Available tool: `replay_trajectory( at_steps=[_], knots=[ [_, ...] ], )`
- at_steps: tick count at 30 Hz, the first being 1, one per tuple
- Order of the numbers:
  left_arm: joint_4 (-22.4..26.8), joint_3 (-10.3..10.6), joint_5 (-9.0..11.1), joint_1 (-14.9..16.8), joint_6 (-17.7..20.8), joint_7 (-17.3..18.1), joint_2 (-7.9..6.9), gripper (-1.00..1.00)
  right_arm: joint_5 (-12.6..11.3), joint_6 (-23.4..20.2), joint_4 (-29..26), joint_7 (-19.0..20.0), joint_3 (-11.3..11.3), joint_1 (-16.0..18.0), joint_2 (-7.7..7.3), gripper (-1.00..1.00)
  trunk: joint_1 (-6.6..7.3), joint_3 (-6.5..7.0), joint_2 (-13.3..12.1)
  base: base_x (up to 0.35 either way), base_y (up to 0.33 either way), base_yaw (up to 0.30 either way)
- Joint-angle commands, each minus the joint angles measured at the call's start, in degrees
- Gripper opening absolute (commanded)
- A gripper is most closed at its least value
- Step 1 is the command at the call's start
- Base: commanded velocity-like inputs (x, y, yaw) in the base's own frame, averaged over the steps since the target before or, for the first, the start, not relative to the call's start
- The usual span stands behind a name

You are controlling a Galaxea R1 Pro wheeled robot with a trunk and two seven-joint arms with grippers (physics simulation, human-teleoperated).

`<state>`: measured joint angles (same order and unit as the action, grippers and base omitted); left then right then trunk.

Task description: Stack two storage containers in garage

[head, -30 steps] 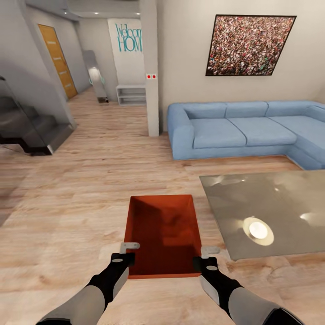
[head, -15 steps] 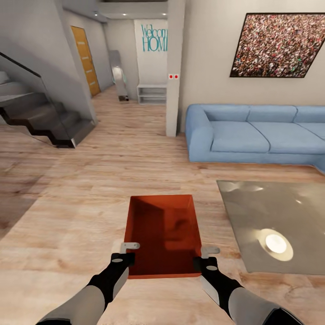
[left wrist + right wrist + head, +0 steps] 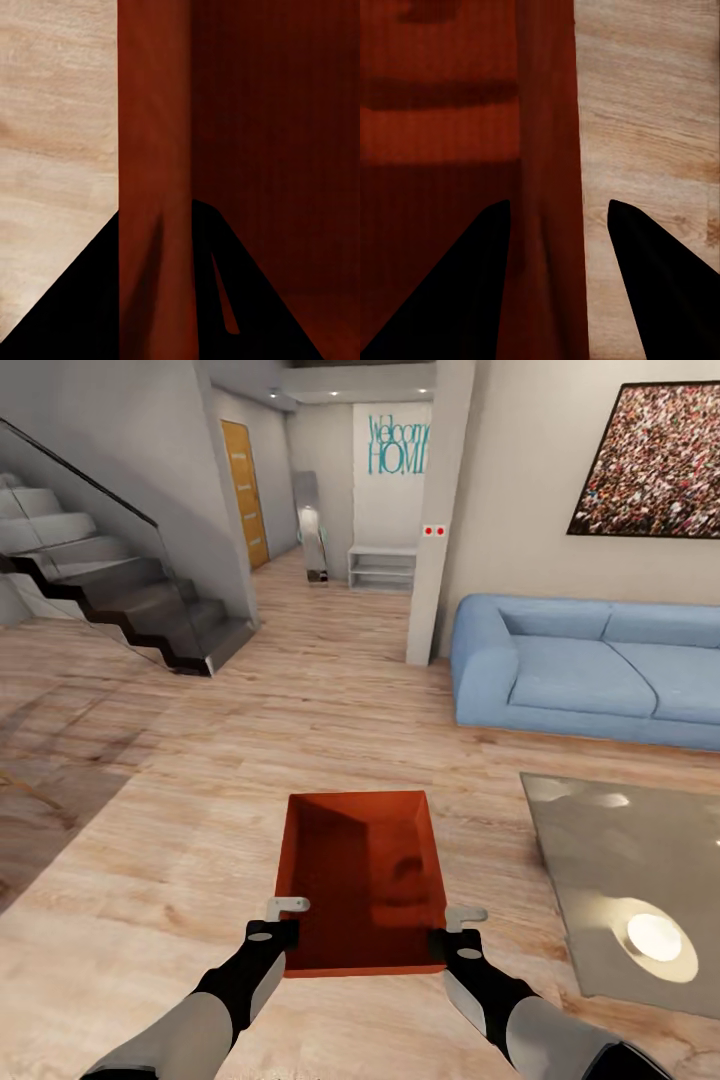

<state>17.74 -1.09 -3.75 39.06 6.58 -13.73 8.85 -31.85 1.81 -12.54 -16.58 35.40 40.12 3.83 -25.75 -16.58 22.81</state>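
- The left pincer [image 3: 283,916] grips the left wall of the container [image 3: 362,880] near its near corner; in the left wrist view the left pincer [image 3: 157,285] has 1 dark finger on each side of the thin orange-red wall.
- The right pincer [image 3: 452,922] clamps the right wall of the same bin near its near corner; in the right wrist view the right pincer [image 3: 559,277] straddles that wall, 1 finger inside and 1 outside.
- The open-top bin hangs between the 2 arms, held above the wood-plank floor [image 3: 200,800], just in front of the robot in the living room.
- To the right lies a glass table [image 3: 630,880] with a round bright reflection on it.
- Beyond it stands a blue sofa [image 3: 590,675] against the wall, under a large framed picture [image 3: 655,460].
- To the left, dark stairs [image 3: 120,595] rise behind a glass rail.
- Down the hallway are an orange door [image 3: 243,490] and a low white shelf [image 3: 382,567].
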Motion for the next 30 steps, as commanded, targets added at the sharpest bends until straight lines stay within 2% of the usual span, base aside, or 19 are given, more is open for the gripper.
replay_trajectory(
  at_steps=[1,30],
  knots=[
    [0.3,-1.0,-1.6,0.0,0.5,-0.6,-0.42,-1.0,-0.7,0.3,1.4,-0.5,-0.9,0.0,-0.24,-1.0,-0.03,-0.09,0.1,0.0,0.0,0.252],
    [0.4,-1.1,-1.7,0.1,0.6,-0.9,-0.32,-1.0,-0.7,0.3,1.4,-0.5,-0.9,0.0,-0.31,-1.0,-0.03,-0.09,0.1,0.0,0.0,0.013]
  ],
)
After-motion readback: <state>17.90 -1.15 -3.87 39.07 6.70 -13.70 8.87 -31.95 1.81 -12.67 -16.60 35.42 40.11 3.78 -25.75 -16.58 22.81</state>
